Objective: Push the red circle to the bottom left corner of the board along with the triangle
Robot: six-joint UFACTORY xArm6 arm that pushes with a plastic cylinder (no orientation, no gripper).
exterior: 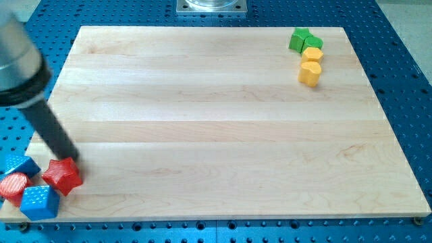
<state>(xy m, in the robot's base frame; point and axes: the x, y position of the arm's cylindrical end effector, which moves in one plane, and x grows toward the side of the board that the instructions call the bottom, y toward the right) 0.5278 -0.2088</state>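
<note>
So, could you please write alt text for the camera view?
My tip touches the red star in the board's bottom-left corner, beside a red circle and two blue blocks. Far away, top right, sit a green star and two yellow blocks.

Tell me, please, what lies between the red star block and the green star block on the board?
In the camera view, nothing lies between the red star at the bottom left and the green star at the top right: only bare wooden board. My tip touches the red star's upper edge.

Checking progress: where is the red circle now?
The red circle sits at the board's bottom-left corner in the camera view, touching the blue cube, with the red star to its right.
</note>
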